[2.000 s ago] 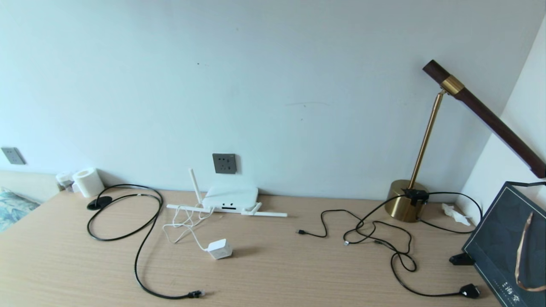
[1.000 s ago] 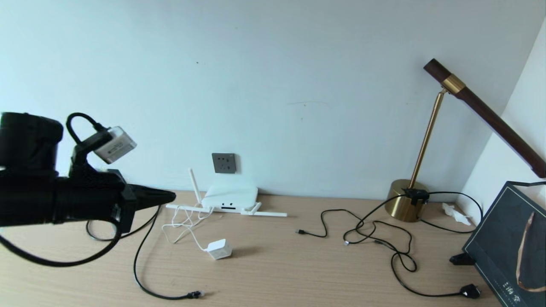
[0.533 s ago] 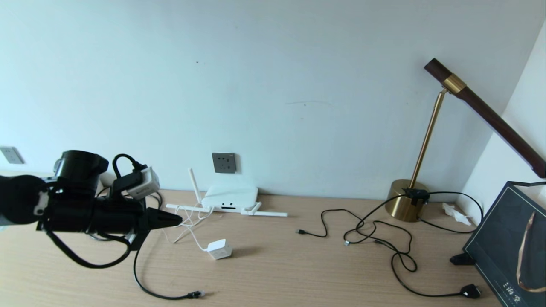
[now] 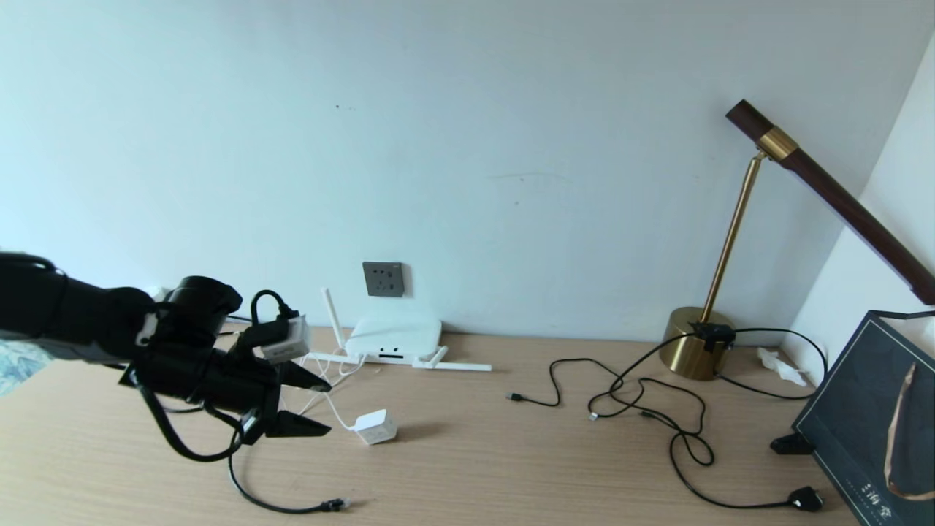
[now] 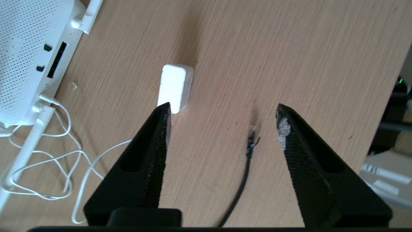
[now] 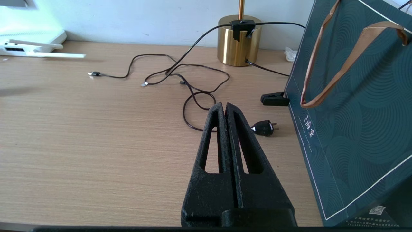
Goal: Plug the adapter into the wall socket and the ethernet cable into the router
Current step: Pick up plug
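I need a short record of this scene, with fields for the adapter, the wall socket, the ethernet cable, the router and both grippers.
adapter: on the desk, not plugged in, white cord attached
wall socket: on the wall above the router, nothing plugged in
ethernet cable: loose on the desk, connector free
router: on the desk against the wall
left gripper: open, empty, above the desk beside the adapter
right gripper: shut, empty, above the desk

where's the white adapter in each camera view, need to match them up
Head view: the adapter lies on the desk in front of the router, just right of the open left gripper.
Left wrist view: the adapter lies just past one fingertip, its cord running to the router.
Right wrist view: not in it.
Shared landmark: the router shows in all three.
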